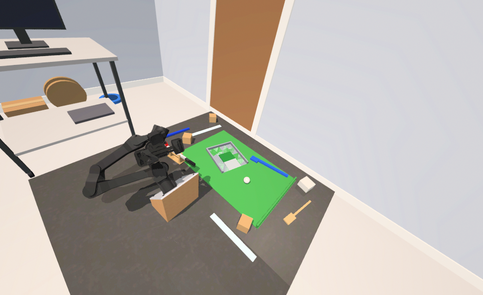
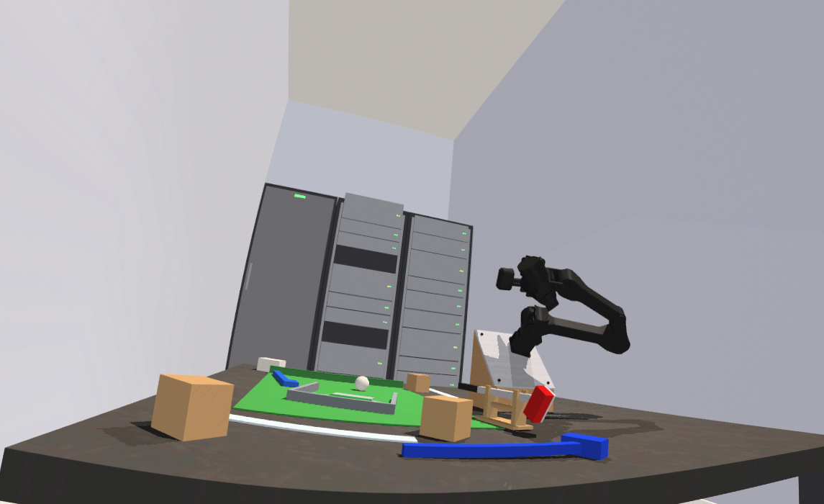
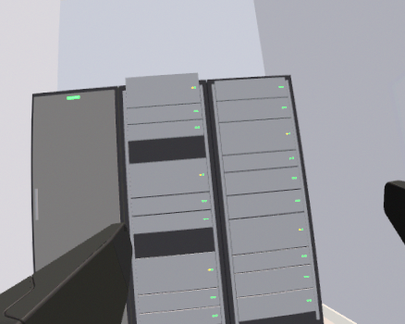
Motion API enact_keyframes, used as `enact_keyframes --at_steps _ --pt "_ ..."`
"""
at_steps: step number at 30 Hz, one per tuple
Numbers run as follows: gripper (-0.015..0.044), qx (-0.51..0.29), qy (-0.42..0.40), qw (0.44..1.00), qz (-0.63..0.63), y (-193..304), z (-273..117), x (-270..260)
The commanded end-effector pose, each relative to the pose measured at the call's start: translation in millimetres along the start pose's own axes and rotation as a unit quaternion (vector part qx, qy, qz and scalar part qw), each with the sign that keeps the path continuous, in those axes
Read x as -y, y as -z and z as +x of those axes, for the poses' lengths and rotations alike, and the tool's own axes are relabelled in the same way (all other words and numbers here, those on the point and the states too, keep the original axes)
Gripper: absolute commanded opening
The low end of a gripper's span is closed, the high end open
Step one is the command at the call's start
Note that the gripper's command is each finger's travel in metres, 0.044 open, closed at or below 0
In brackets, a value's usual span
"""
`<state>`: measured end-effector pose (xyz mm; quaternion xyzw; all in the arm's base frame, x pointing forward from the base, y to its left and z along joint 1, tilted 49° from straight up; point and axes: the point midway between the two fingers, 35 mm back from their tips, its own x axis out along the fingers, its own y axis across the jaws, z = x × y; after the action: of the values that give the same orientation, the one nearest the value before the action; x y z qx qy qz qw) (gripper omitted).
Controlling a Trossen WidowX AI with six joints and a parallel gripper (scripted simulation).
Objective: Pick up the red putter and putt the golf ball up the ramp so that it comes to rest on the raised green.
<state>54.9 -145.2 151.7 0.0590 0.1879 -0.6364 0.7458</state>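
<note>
While the arm stands high and folded above the worktop point(image 2: 120, 441), the step in hand reads as the approach to the putter, with no grasp yet made.

Item: gripper point(image 2: 507, 279). Raised well above the tool stand; fingers spread wide with nothing between them, the wrist view looking level at the server cabinets point(image 3: 221, 205) rather than down. Advice, as judgement: pitch the wrist downward, lower over the stand, and set the spread fingers across the shaft before closing; come in from above so the wooden rack is not knocked.

Item: mat, green point(image 2: 257, 397). Lies left of centre on the worktop in the exterior view, bearing the grey-walled raised green point(image 2: 339, 401).

Item: golf ball point(image 2: 362, 382). Small, white, round; rests on the mat just beyond the walled green in the exterior view, apart from everything else.

Item: wooden blocks point(image 2: 192, 407), one large at left, one smaller point(image 2: 445, 418) nearer the stand. Obstacles only.

Item: blue putter point(image 2: 502, 448). Lies flat at the front of the worktop. Not the wanted tool; avoid confusion.

Item: red putter point(image 2: 538, 402). Blocky red head, tilted, hanging at the right end of a small wooden rack point(image 2: 503, 410); the shaft appears to lie across the rack, dark, partly hidden. Sits below the gripper, well apart from it. In the top view only a sliver of red point(image 1: 166, 145) shows beneath the arm.
</note>
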Motion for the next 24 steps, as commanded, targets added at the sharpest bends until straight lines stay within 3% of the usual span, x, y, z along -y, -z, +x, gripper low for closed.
enact_keyframes --at_steps 1,5,9,16,24 --pt "0.0426 -0.004 -0.005 1.000 -0.009 0.6 -0.1 -2.2" --pt "0.0440 -0.083 -0.115 0.973 -0.182 15.2 -7.9 -45.8" --pt "0.0440 -0.144 -0.263 0.879 -0.372 38.4 -30.7 -94.3" --pt "0.0440 -0.161 -0.525 0.592 -0.589 82.7 -98.1 -159.6" --pt "0.0440 -0.073 -0.748 0.249 -0.611 116.9 -182.7 -198.3"
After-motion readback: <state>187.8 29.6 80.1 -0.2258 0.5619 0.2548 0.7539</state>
